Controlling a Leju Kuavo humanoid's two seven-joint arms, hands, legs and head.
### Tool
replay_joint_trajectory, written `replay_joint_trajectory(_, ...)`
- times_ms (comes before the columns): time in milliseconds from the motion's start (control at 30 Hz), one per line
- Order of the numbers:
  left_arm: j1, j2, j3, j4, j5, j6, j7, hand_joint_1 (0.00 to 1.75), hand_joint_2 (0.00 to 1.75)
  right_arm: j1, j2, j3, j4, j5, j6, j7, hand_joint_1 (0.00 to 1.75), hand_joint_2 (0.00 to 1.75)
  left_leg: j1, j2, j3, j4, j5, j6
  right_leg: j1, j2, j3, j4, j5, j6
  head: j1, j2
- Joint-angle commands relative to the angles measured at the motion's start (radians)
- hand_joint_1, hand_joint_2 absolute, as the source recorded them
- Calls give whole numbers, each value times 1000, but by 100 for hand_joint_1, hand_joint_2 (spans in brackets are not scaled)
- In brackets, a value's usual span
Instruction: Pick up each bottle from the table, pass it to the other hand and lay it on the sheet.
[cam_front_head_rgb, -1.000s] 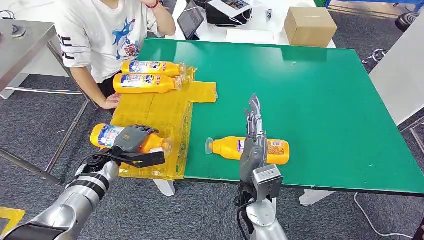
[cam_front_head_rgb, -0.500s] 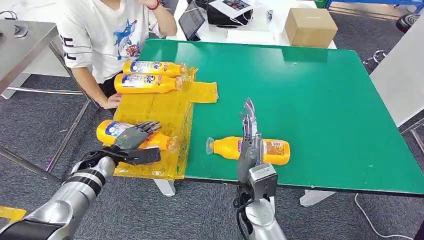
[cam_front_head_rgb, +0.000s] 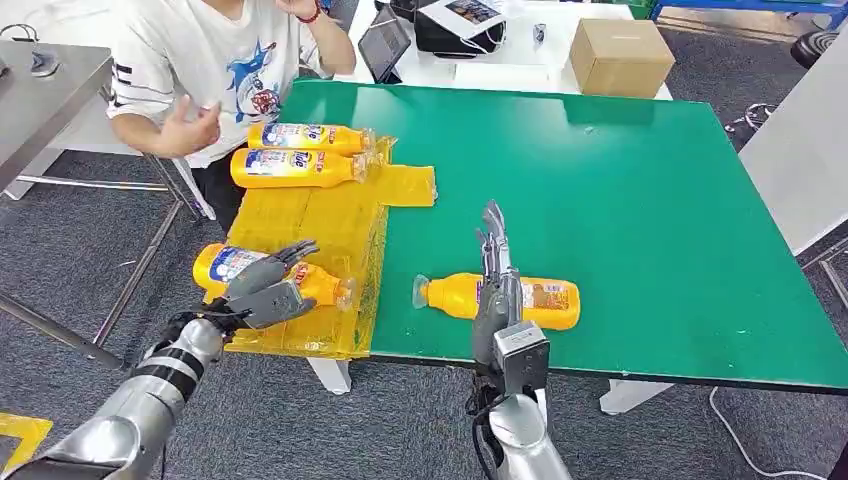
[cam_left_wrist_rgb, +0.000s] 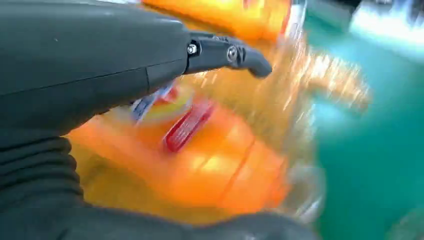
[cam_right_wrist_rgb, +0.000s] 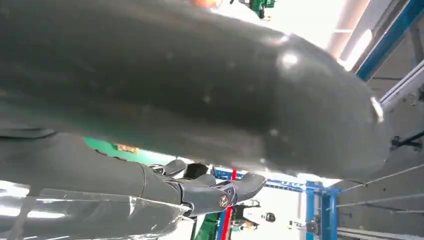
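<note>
Left hand (cam_front_head_rgb: 265, 292), fingers spread, over one bottle (cam_front_head_rgb: 318, 283) on the yellow sheet (cam_front_head_rgb: 310, 225); right hand (cam_front_head_rgb: 497, 285), fingers straight and together, above another on the green surface (cam_front_head_rgb: 640, 200); four bottles total.

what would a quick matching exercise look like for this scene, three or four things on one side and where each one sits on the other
Things:
1. cardboard box
2. orange bottle under the left hand
3. orange bottle by the right hand
4. pair of orange bottles

Places:
A. far end of the yellow sheet, near the person
B. bare green table, near its front edge
C. white surface beyond the green table
D. near end of the yellow sheet

Pairs: 1-C, 2-D, 3-B, 4-A
</note>
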Motion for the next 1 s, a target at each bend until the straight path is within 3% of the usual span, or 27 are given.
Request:
replay_joint_trajectory(33,66,-178,267,-340,204,280,-77,0,0,-37,3,31,88,28,-30,27,0,0,1,-1,-1,0,-1,-1,1,0,0,0,-1,-1,0,0)
replay_joint_trajectory(233,108,-197,262,-551,370,424,-96,0,0,-51,-22,52,129,95,-58,58,0,0,1,1,-2,0,-2,-1,2,2,-2,-1,0,-1,0,0)
replay_joint_trajectory(333,117,-195,251,-573,398,409,-96,0,0,-74,-58,65,168,174,-64,118,0,0,2,1,-2,0,-2,-1,2,2,-2,-2,0,-1,0,0)
replay_joint_trajectory(367,119,-196,253,-558,422,391,-96,0,0,-87,-76,50,191,194,-63,134,0,175,2,1,0,0,-2,-1,3,2,0,-2,-1,-1,0,0)
replay_joint_trajectory(400,124,-191,247,-523,431,351,-96,0,175,-107,-106,42,220,252,-62,197,0,175,2,1,-1,-1,-2,-1,2,2,-1,-2,-1,-1,0,0)
replay_joint_trajectory(467,140,-191,241,-518,428,340,-96,0,175,-122,-129,22,240,284,-67,197,0,175,2,2,1,-2,-2,-1,2,3,1,-3,0,-1,0,0)
replay_joint_trajectory(567,196,-197,219,-474,428,269,-63,0,175,-143,-205,-32,258,388,-89,285,0,175,0,0,-1,-2,-1,0,0,1,0,-3,0,0,0,0)
replay_joint_trajectory(667,211,-198,212,-462,411,254,-74,0,175,-138,-202,-72,253,410,-68,285,0,175,-1,-1,-1,-2,-1,0,-1,0,-1,-2,0,0,0,0)
replay_joint_trajectory(700,242,-194,194,-465,380,229,-47,0,175,-145,-234,-75,254,470,-51,336,0,175,-1,-1,0,-2,-1,0,0,0,1,-3,0,0,0,0)
replay_joint_trajectory(800,306,-213,186,-468,367,208,-48,0,175,-140,-261,-144,236,479,-43,347,0,175,-1,0,2,-2,-2,0,-1,1,2,-3,-1,0,0,0)
replay_joint_trajectory(967,298,-212,188,-472,370,205,-44,0,175,-138,-252,-141,234,481,-41,346,0,175,-1,0,-4,0,-2,0,0,1,-4,-2,0,0,0,0)
replay_joint_trajectory(1000,309,-209,179,-471,353,190,-22,0,175,-147,-275,-130,250,526,-22,399,0,175,-1,1,-2,0,-3,-1,0,2,-2,-2,-1,0,-1,0)
